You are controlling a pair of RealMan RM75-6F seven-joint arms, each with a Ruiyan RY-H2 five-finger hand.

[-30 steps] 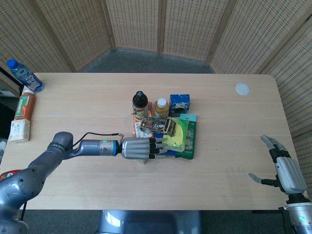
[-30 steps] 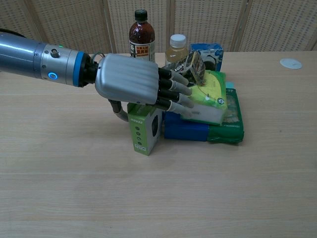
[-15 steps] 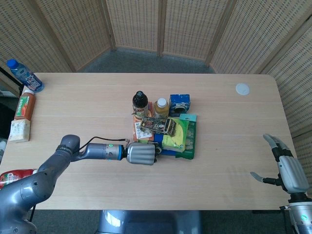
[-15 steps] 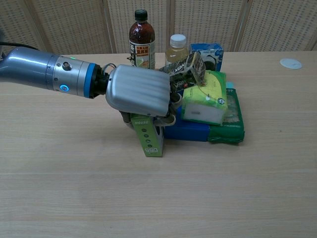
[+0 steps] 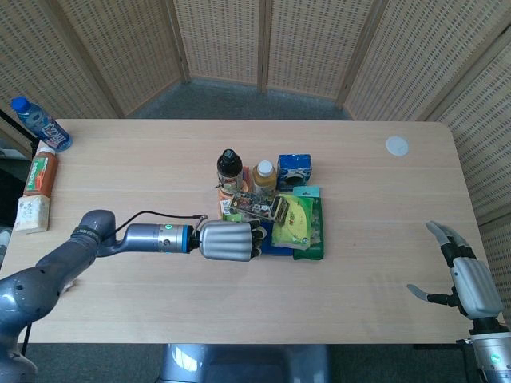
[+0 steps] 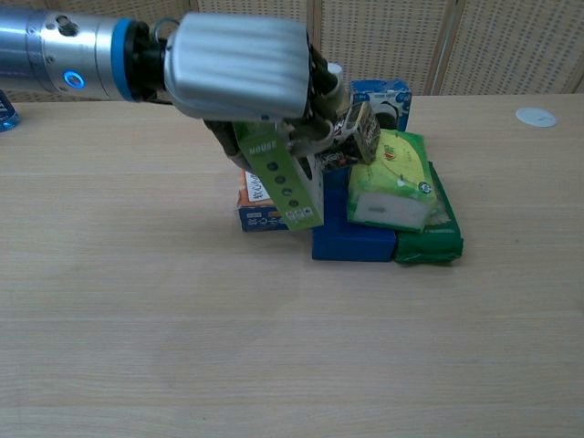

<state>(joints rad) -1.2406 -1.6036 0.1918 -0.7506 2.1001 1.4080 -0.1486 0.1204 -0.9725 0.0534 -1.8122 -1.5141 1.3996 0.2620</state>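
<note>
On the pale wooden bench, the left robot hand clamps the tall green cardboard box, lifted and tilted beside the blue pack; better kept clear of the pile, while the right robot hand rests spread.

- Head view: high above the table, looking steeply down, far enough to take in its whole top.
- Chest view: low at the near edge, facing across, close.
- Shared: the green pack and its neighbours.
</note>
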